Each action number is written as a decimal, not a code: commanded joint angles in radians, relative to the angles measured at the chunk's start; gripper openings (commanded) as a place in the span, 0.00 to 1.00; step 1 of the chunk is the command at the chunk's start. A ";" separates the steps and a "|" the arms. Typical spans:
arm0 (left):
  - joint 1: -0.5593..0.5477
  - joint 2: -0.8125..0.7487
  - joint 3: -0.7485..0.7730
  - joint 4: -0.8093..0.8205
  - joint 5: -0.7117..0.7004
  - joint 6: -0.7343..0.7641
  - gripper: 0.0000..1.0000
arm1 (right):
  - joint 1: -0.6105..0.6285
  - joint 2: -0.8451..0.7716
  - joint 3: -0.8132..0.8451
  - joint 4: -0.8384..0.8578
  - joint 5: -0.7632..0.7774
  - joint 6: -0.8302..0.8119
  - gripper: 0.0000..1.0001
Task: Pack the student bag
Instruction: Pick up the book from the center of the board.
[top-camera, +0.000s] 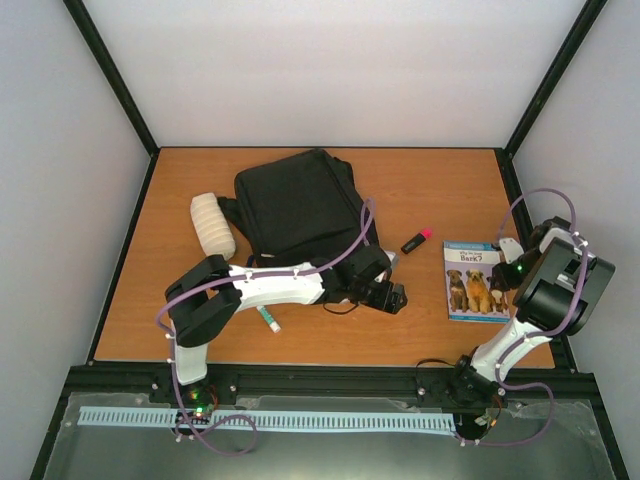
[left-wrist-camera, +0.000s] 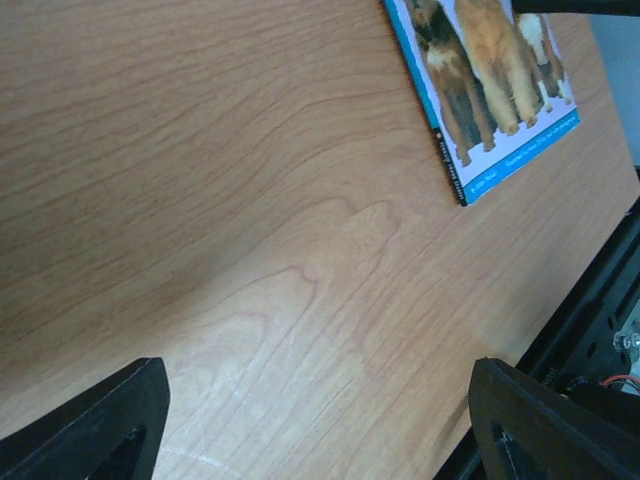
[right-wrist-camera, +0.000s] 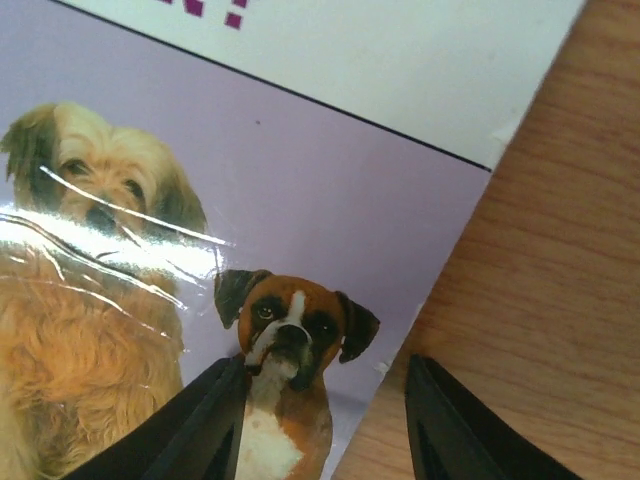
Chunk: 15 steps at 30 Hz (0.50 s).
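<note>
- Just left of the one student bag (top-camera: 298, 208) you have one ribbed white roll (top-camera: 213, 224). The bag lies far-middle on the worktop (top-camera: 440, 190), and your left arm hides its near edge.
- One green-tipped pen (top-camera: 268, 318) is half covered by that arm.
- Your left fingers (left-wrist-camera: 100, 430) stand wide, holding nothing.
- One black-and-pink item (top-camera: 416, 240) is too small to name.
- One dog book (top-camera: 470, 282) lies to the right.
- Your right fingers (right-wrist-camera: 215, 420) are parted over the book's edge, gripping nothing.

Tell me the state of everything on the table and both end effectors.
student bag, lying flat, zips not discernible
dog book, closed, cover up
white roll, rolled up, beside the bag
pink-capped marker, capped, lying flat
left end effector, open, empty
right end effector, open, at the book's edge
</note>
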 joint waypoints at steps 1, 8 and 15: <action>-0.011 0.013 0.032 0.024 0.003 -0.046 0.85 | 0.000 0.023 -0.066 -0.013 -0.018 -0.032 0.44; -0.011 0.042 0.026 0.040 -0.008 -0.086 0.85 | 0.025 -0.021 -0.148 -0.036 -0.061 -0.045 0.39; -0.011 0.082 0.032 0.069 -0.009 -0.141 0.84 | 0.122 -0.109 -0.221 -0.059 -0.105 -0.013 0.37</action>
